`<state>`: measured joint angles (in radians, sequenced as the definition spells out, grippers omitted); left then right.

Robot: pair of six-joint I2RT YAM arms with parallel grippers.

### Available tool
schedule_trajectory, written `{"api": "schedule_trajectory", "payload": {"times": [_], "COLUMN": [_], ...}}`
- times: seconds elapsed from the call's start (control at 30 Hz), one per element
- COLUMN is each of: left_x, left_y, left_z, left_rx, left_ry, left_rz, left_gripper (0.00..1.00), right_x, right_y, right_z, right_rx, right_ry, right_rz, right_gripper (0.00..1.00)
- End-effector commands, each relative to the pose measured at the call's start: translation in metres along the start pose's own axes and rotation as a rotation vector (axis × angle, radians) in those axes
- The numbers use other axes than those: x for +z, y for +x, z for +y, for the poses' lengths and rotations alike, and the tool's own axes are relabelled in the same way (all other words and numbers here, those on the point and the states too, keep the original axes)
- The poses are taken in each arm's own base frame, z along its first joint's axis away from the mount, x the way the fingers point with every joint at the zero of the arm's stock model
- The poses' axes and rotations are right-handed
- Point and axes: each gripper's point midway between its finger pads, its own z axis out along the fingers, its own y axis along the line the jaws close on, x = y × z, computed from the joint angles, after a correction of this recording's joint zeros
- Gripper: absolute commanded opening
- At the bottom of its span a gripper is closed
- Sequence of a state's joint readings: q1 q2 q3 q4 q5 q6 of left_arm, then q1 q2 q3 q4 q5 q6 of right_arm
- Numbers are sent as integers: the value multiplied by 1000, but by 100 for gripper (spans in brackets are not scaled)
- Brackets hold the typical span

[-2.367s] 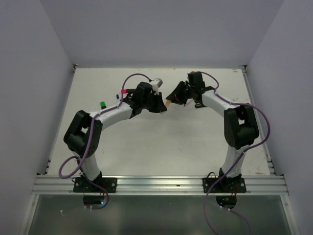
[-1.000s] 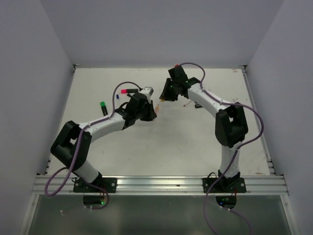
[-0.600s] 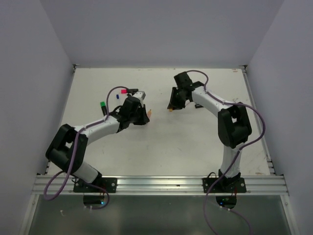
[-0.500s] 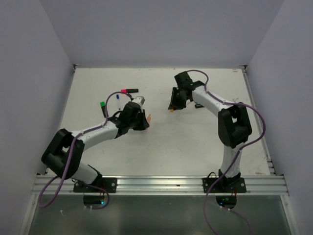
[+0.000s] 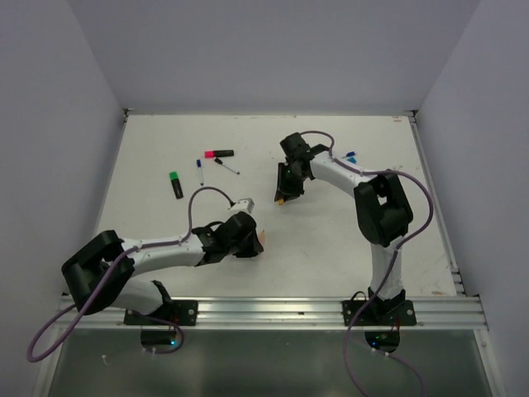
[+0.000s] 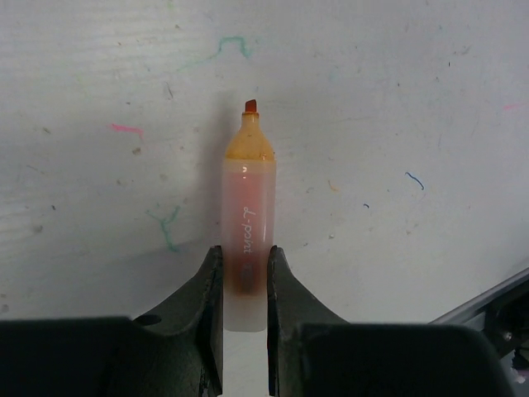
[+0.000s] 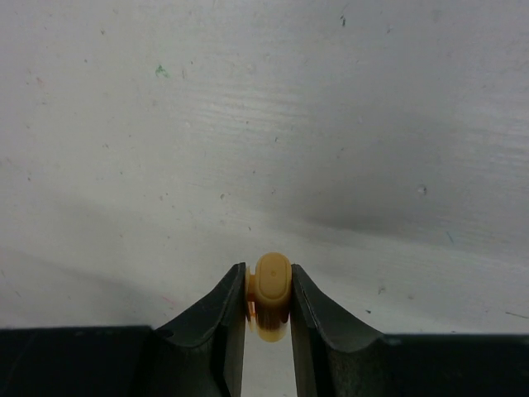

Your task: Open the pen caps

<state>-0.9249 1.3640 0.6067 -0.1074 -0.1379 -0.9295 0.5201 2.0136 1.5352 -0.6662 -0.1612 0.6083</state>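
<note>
Since the earlier frame the left arm has drawn back toward the near edge and the right gripper has slid a little nearer, so the two now sit well apart.

From the top camera, the left gripper [image 5: 254, 241] lies low over the table [image 5: 331, 248] at near centre, with a peach highlighter barrel [image 5: 261, 240] poking out to the right. The right gripper [image 5: 282, 195] hangs farther back, an orange cap [image 5: 281, 198] at its tip. Far left of both lie a pink-capped highlighter [image 5: 218, 154], a green-capped highlighter [image 5: 175, 184] and two thin pens [image 5: 199, 171]. Small blue caps [image 5: 350, 155] sit just behind the right forearm. Nothing lies between the grippers.

On the left wrist camera, the fingers [image 6: 207, 298] stand narrow, clamped on the barrel's [image 6: 248, 231] rear end. Its long axis runs straight out from the gripper [image 6: 245, 285], and its bare orange tip [image 6: 250, 106] points away over the ink-flecked table [image 6: 397, 99].

On the right wrist camera, the fingers [image 7: 234, 314] pinch the cap [image 7: 269, 289] narrowly. It is seen end-on, its axis pointing out from the gripper [image 7: 269, 310], above the table [image 7: 331, 124].
</note>
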Motion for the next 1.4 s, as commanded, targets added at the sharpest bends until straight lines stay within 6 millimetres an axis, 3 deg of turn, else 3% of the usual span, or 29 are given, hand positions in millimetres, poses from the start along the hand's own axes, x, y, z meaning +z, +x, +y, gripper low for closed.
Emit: {"api": "schedule_trajectory", "payload": {"times": [0.0,0.2,0.33,0.37,0.4,0.43,0.47,0.63,0.77,0.9,0.93,1.0,1.07,1.17,1.37], "left_x": [4,13,17,18,17,15,15,7,0,-15,-19,-28,-38,-49,-56], "left_y": [5,19,32,35,36,36,39,41,34,13,1,-14,-31,-53,-81], "left_z": [-7,-18,-15,-12,-9,-9,-3,8,6,-3,-16,-25,-41,-60,-79], "left_rx": [-110,-93,-86,-90,-91,-95,-95,-102,-90,-4,10,65,120,189,277], "left_ry": [-26,-84,-110,-119,-126,-125,-136,-146,-132,-132,-107,-91,-64,-32,13], "left_rz": [-26,-11,12,16,14,12,16,3,-19,-64,-87,-126,-158,-206,-244], "left_gripper": [0,0,1,12,16,20,29,47,66,79,81,84,86,86,86], "right_x": [8,21,26,26,27,27,25,21,1,-31,-35,-46,-44,-36,-21], "right_y": [15,36,46,47,48,49,49,47,25,-28,-31,-59,-71,-84,-102], "right_z": [16,9,0,0,-1,-2,-3,-4,1,3,-3,-16,-41,-60,-76], "right_rx": [4,19,43,42,43,40,38,13,-2,25,44,105,173,241,311], "right_ry": [-22,55,96,99,102,104,109,116,120,135,155,167,219,260,338], "right_rz": [51,85,116,121,124,124,119,116,40,-72,-56,-101,-100,-98,-110], "right_gripper": [3,8,21,25,27,36,40,63,71,75,75,75,74,71,69]}}
